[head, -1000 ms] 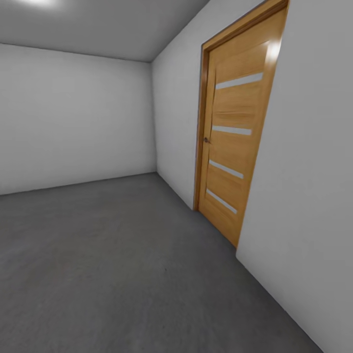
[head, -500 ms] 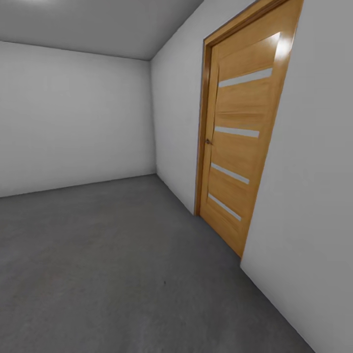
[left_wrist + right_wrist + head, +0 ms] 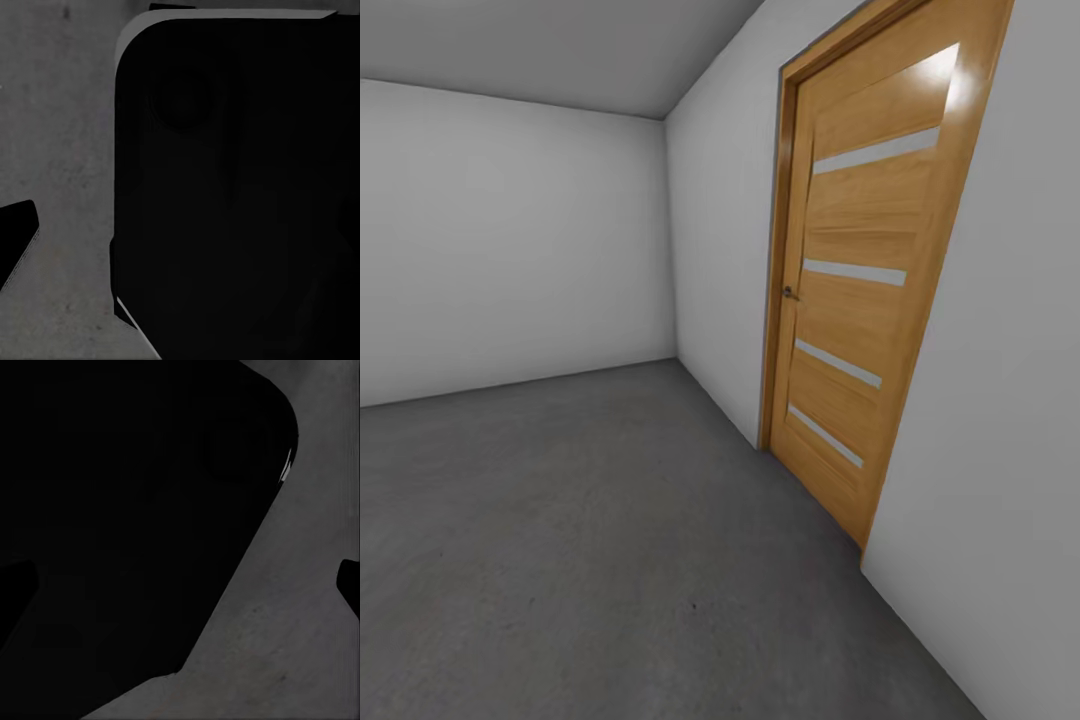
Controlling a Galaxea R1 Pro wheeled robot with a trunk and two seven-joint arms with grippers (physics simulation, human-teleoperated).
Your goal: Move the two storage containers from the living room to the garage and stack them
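You're in the garage: matte mottled dark grey concrete floor (image 3: 580, 520), plain pale grey walls (image 3: 510, 240), and on the right a glossy wooden door (image 3: 860, 300) with four pale horizontal strips and a small knob. Both wrist views show rounded black robot bodywork (image 3: 240, 195) over concrete, so finger opening can't be told. No containers anywhere in view here.

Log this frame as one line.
room: grey floor, pale walls | door: shut, on right | bins: unseen | pincers: state unclear
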